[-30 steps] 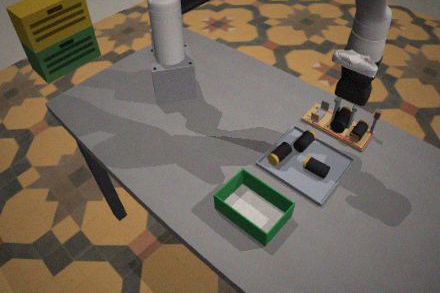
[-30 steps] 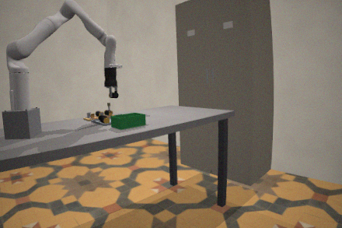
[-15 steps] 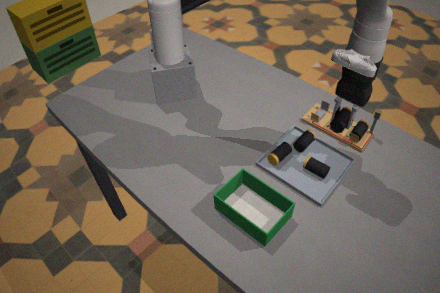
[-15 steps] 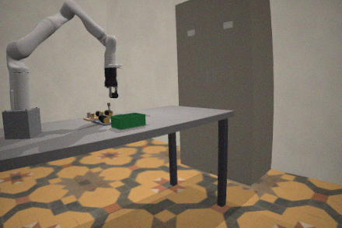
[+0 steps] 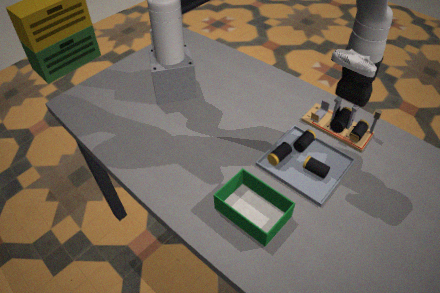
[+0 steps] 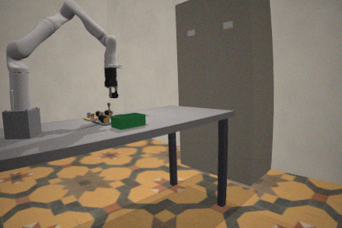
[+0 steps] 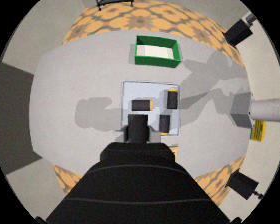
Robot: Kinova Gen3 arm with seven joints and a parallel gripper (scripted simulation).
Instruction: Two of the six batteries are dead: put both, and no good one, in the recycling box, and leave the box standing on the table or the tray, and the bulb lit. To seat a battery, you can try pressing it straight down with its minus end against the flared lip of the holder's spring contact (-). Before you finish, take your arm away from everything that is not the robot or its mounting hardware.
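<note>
Fingers clamped on a black battery, raised well above the counter. Directly beneath them, the wooden battery holder with two batteries seated. Just beyond the holder, a grey tray carrying three more batteries. Farther out past the tray, the green recycling box, standing upright on the counter.
</note>
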